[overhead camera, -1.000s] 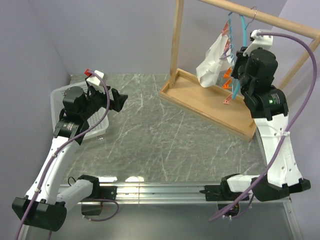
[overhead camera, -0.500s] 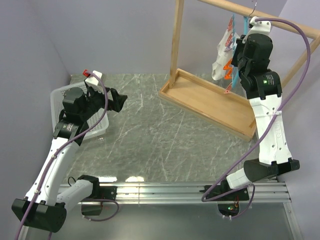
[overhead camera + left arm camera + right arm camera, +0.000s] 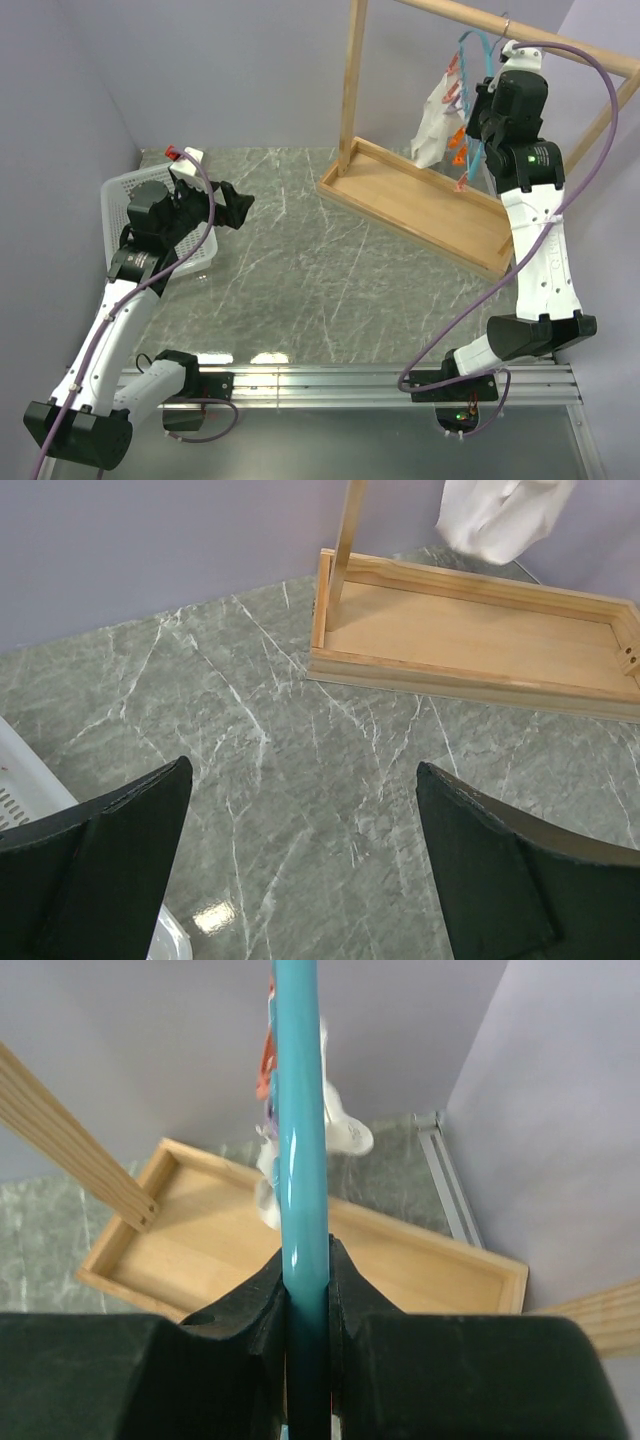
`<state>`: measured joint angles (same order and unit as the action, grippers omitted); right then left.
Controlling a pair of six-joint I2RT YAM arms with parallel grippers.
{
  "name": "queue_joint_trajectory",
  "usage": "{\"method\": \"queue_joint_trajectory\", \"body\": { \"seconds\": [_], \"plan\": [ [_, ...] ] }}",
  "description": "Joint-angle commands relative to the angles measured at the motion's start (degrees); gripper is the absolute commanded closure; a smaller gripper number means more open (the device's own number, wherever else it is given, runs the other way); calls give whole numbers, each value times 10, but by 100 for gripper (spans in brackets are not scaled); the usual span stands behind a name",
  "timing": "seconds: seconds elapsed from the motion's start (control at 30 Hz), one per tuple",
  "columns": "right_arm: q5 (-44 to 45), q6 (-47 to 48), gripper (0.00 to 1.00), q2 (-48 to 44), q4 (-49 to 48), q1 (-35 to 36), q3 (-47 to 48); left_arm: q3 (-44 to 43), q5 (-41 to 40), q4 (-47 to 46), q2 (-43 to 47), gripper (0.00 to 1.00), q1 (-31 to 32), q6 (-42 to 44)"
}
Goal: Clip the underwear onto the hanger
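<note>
Right arm is now standing taller and straighter than a second ago, and the underwear has swung in closer to the hanger. One grey marble table is carrying everything. One wooden rack is standing at the far right, its tray resting on the tabletop. Two arms are working. The right gripper is clamping the hanger's teal bar, fingers pinched on either side of it. The left gripper is hovering over the table, jaws spread wide and holding nothing. One white perforated basket is sitting at the left edge, under the left arm. One pair of white underwear is dangling against the hanger above the rack's tray, just left of the right gripper. One hanger is hooking over the rack's top rail. Orange-red clips are showing along it, too bunched to count.
</note>
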<state>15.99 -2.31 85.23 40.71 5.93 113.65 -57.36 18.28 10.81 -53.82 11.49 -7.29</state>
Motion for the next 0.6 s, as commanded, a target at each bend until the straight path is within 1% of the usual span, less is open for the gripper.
{"method": "queue_joint_trajectory", "body": {
  "seconds": [0.0, 0.23, 0.3, 0.33, 0.37, 0.43, 0.47, 0.57],
  "plan": [
    [17, -15, 100, 4, -30, -13, -5, 5, 3, -27, 9, 1, -1, -11],
    [10, -18, 100, -29, -24, -13, -37, 18, 7, -34, 8, 1, -1, -6],
    [-9, -11, 100, -34, -21, -13, -49, 20, 9, -35, 7, 1, -1, -6],
    [-13, -10, 93, -38, -20, -13, -53, 20, 11, -35, 6, 1, -1, -4],
    [-16, -9, 78, -40, -21, -12, -57, 20, 15, -34, 7, 1, -1, -2],
    [-25, -9, 70, -45, -22, -13, -58, 16, 18, -28, 5, 1, -1, -2],
    [-26, -8, 62, -48, -22, -13, -58, 12, 20, -25, 3, 1, -1, 2],
    [-36, -9, 51, -59, -20, -14, -62, -1, 25, -3, -6, 1, -1, 5]
  ]
}}
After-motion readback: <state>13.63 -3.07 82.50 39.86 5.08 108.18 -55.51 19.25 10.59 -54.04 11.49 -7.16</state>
